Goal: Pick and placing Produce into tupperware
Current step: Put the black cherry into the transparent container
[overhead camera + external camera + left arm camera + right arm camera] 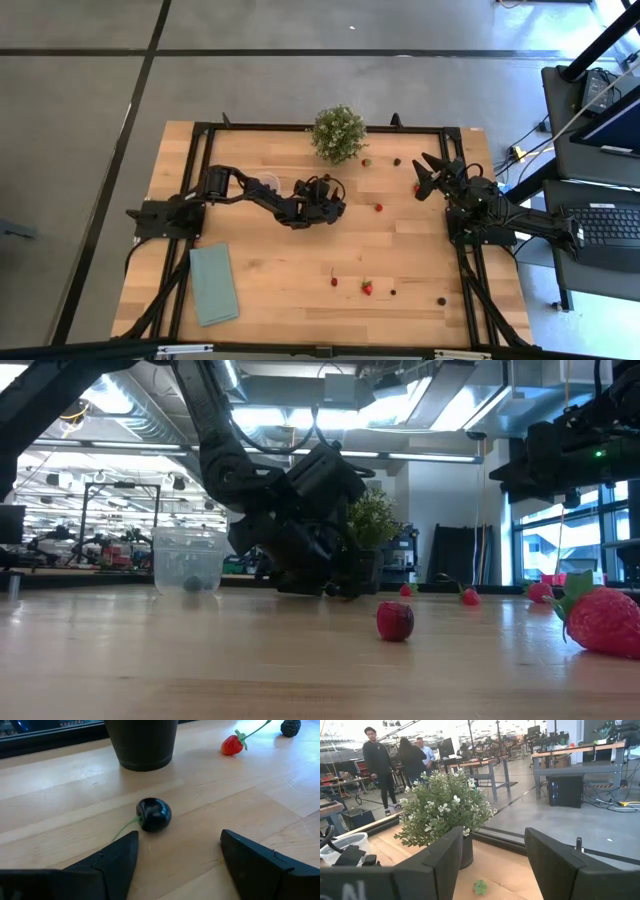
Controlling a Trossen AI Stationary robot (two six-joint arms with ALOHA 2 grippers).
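Note:
My left gripper (180, 840) is open and low over the table, just short of a dark round berry (154, 814) with a green stem that lies ahead of its fingertips. In the high view the left gripper (332, 188) sits near the table's middle, below the potted plant. The clear tupperware cup (188, 560) stands upright on the table beside the left arm, with a dark berry (192, 584) inside. Red strawberries (395, 622) and dark berries (441, 300) lie scattered on the wood. My right gripper (494, 837) is open and waits at the right side (428, 172), raised above the table.
A bushy potted plant (338, 133) stands at the far edge, its dark pot (142, 745) just beyond the berry. A teal cloth (214, 284) lies flat near the left front. A strawberry (232, 745) lies to the right of the pot. People stand in the room beyond.

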